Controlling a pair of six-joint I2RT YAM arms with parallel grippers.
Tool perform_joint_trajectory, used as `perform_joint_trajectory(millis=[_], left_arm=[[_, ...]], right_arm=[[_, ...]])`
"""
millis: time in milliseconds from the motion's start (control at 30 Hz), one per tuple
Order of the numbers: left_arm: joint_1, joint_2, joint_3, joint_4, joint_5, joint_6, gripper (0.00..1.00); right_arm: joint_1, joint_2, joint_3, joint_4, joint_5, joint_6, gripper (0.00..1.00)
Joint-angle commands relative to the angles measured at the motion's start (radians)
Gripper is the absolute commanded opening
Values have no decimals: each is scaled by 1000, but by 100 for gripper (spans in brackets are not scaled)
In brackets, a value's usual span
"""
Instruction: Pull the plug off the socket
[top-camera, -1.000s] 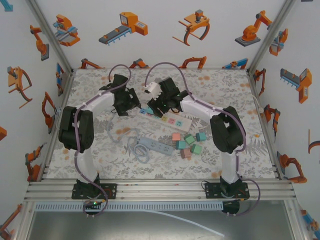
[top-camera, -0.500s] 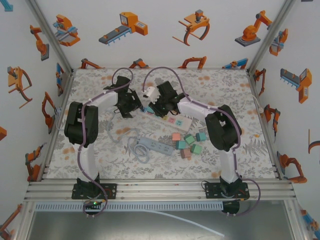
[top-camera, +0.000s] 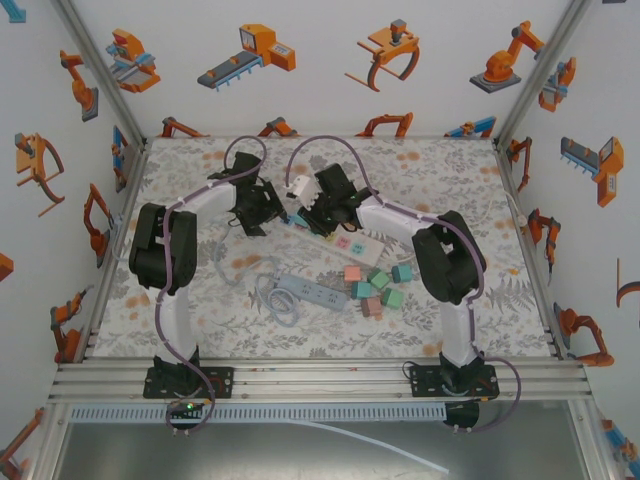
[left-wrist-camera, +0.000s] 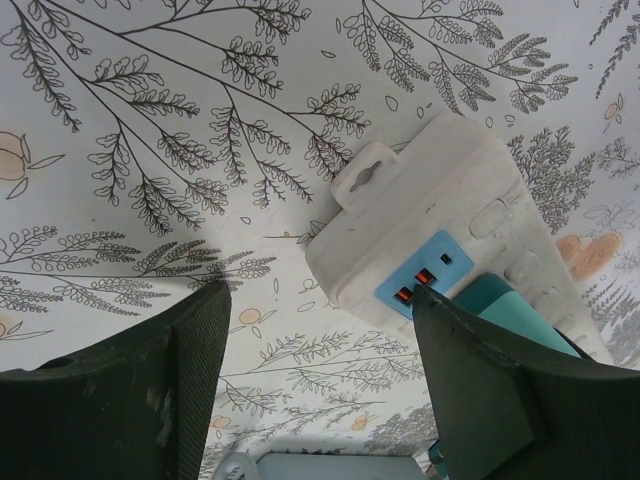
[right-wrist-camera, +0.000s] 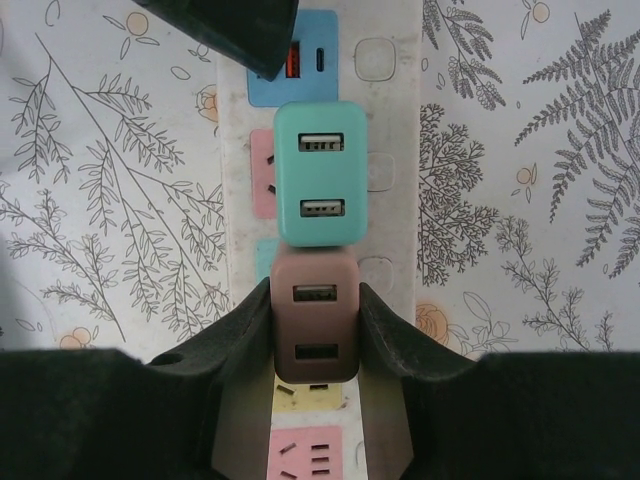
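right wrist: right hand (right-wrist-camera: 315, 312) clamps brown plug (right-wrist-camera: 316, 345)

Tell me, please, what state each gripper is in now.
The left gripper is open, over the white power strip.
The right gripper is shut on the brown plug.

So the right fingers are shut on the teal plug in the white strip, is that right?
Wrong plug. The right wrist view shows the right fingers shut on the brown plug in the white strip; the teal plug sits untouched next to it.
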Motion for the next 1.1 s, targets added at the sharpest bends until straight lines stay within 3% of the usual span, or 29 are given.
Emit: perform_joint_trajectory(millis=[0, 700, 1067], left_arm=[[-22, 66, -26, -88, -105, 17, 68], [-48, 45, -93, -95, -214, -15, 69], [-36, -177, -80, -71, -197, 35, 78]], right_arm=[[15, -89, 0, 86, -84, 24, 14], [14, -204, -97, 240, -96, 54, 6], [10, -375, -170, 364, -35, 214, 6]])
